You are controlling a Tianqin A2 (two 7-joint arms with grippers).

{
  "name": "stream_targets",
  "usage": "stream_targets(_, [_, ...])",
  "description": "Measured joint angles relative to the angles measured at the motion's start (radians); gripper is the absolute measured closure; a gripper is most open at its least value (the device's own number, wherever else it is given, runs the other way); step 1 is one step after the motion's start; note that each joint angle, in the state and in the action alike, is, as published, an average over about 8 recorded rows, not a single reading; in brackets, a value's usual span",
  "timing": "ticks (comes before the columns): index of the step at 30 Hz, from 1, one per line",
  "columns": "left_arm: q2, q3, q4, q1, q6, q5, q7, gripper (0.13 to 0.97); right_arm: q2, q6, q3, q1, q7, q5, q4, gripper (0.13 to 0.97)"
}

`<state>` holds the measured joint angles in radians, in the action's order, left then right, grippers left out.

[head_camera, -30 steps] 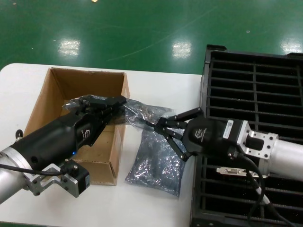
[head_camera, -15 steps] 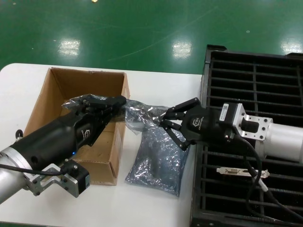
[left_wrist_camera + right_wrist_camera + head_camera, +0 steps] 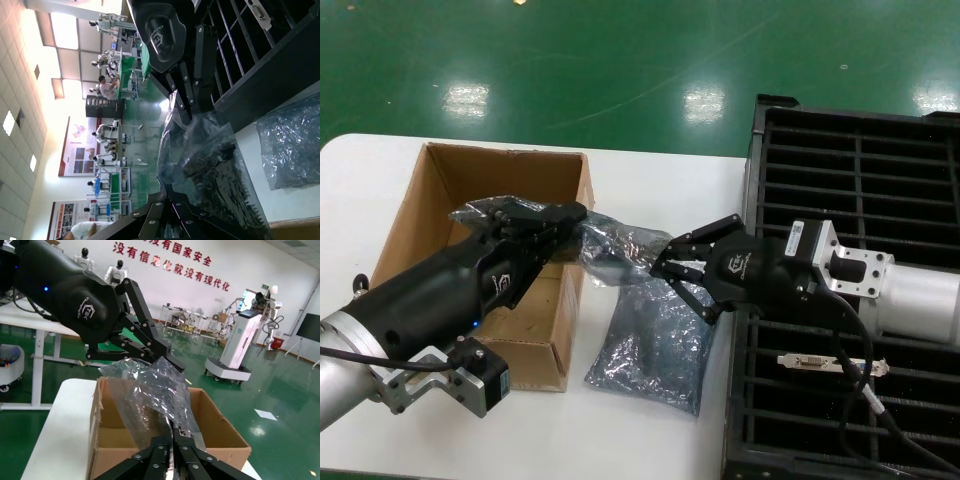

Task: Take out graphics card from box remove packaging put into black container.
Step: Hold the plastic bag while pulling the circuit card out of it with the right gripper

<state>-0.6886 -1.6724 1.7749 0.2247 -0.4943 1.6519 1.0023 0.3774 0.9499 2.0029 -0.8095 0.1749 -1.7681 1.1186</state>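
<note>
The packaging (image 3: 615, 248), a crinkly silver bag, hangs stretched between my two grippers over the right edge of the box (image 3: 438, 195). My left gripper (image 3: 576, 216) is shut on the bag's box-side end, seen close in the left wrist view (image 3: 167, 189). The right gripper (image 3: 659, 268) is shut on the other end, also (image 3: 173, 429). The graphics card (image 3: 215, 172) shows as a dark comb-edged shape inside the bag. A silver piece like its bracket (image 3: 198, 441) lies beside the right jaws. The black container (image 3: 860, 190) stands to the right.
An empty silver bag (image 3: 655, 345) lies flat on the white table (image 3: 650, 170) between the box and the container. Another card's bracket (image 3: 830, 362) sticks up from a near slot of the container. Green floor lies beyond the table's far edge.
The right gripper, already shut on the bag's end a second ago, has shifted a little. The left gripper has kept its hold, and the bag has pulled a little tighter.
</note>
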Motion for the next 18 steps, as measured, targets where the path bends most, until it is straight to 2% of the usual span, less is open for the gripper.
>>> stream_targets(7, [0.000,0.000,0.000,0.000,0.000,0.000,0.000,0.957,-0.014,0.012,-0.007,-0.005,-0.006,-0.011,-0.022,0.899])
stream_targets(11, [0.000,0.000,0.000,0.000,0.000,0.000,0.000,0.957,-0.026,0.013,-0.013,-0.008,-0.008,-0.018,-0.038,0.899])
stream_targets(18, [0.000,0.000,0.000,0.000,0.000,0.000,0.000,0.957,-0.056,0.006,-0.032,-0.014,-0.008,-0.037,-0.082,0.810])
